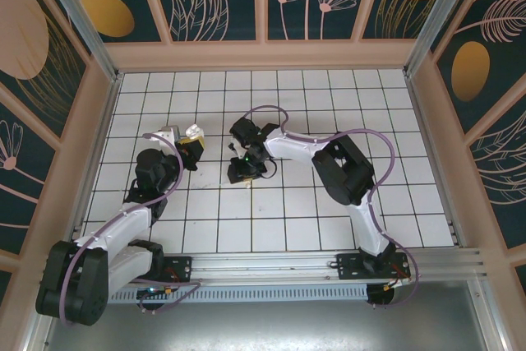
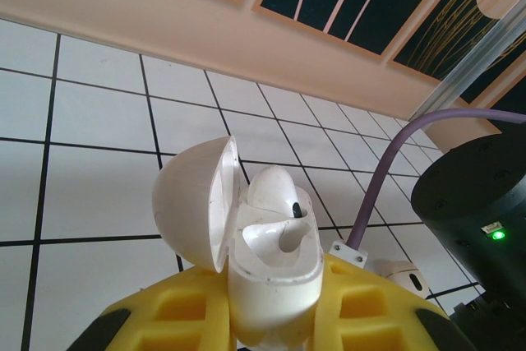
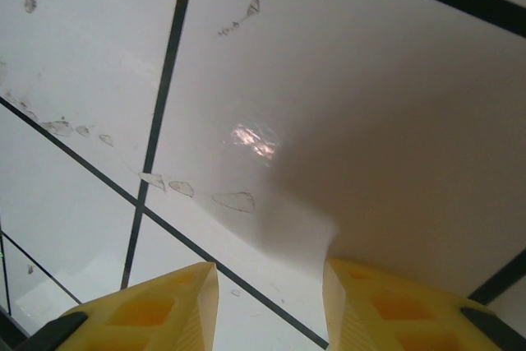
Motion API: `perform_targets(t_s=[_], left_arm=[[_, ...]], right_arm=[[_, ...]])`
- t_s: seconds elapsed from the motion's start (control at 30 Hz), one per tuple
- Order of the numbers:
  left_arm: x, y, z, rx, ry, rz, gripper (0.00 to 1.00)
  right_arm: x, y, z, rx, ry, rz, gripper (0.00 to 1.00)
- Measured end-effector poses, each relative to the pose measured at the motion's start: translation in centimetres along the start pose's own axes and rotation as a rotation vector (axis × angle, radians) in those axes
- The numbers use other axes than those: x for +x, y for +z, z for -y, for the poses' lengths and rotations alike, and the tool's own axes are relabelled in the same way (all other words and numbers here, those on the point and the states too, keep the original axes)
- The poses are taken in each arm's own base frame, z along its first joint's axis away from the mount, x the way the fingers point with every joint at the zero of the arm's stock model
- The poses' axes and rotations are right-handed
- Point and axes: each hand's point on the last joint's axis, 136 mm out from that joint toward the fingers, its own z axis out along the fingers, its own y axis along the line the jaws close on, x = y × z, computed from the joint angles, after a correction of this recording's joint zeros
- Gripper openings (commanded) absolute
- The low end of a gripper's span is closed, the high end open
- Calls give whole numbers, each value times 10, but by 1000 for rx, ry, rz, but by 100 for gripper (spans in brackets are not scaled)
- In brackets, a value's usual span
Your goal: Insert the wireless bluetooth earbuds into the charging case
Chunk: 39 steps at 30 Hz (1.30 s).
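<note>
While the left claw (image 2: 275, 306) squeezes the charging case (image 2: 275, 260) between its yellow fingers (image 2: 177, 314), the case stands up off the floor. Its round lid (image 2: 189, 195) hangs open on the left side. One earbud (image 2: 275, 188) sits down inside the case, and a small dark spot shows on it. The hole next to it, on the near side, has nothing in it. A pale part of the right arm shows just past the right yellow finger, and part of it is hidden. A purple cable (image 2: 386, 170) bends up behind it, beside a black arm part with a green light (image 2: 496, 234).

From above, the case is on the left side of the tiled floor (image 1: 329, 219), about halfway to the far wall. The right claw (image 1: 244, 175) is to the right of it, near the middle of the floor, and it points down.

Seen from the right wrist, the right claw's two yellow fingers (image 3: 164, 314) stand apart. Bare tile shows between them, so it grasps nothing. Some small marks (image 3: 234, 200) are on that tile.
</note>
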Motion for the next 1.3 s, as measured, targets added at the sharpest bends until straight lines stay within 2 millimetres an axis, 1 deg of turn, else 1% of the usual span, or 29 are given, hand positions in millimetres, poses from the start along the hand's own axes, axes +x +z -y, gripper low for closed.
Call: perform_targets(t_s=[0.23, 0.4, 0.47, 0.6, 0.83, 1.03, 1.2, 1.3], left_arm=[[1, 0, 1, 6, 0, -3, 17], [1, 0, 1, 6, 0, -4, 17], [1, 0, 1, 7, 0, -4, 17], [1, 0, 2, 10, 0, -5, 17], [1, 0, 2, 13, 0, -7, 17], [1, 0, 2, 13, 0, -7, 17], [1, 0, 2, 13, 0, -7, 17], [1, 0, 2, 14, 0, -7, 17]], right_arm=[[10, -6, 13, 74, 9, -14, 41], [13, -9, 20, 114, 17, -21, 42], [16, -12, 23, 133, 24, -26, 44], [15, -18, 23, 141, 20, -16, 47], [8, -23, 19, 132, -6, 2, 46], [10, -23, 21, 137, -14, -8, 46], [20, -19, 30, 152, -9, -41, 46], [22, -19, 32, 155, -10, -46, 45]])
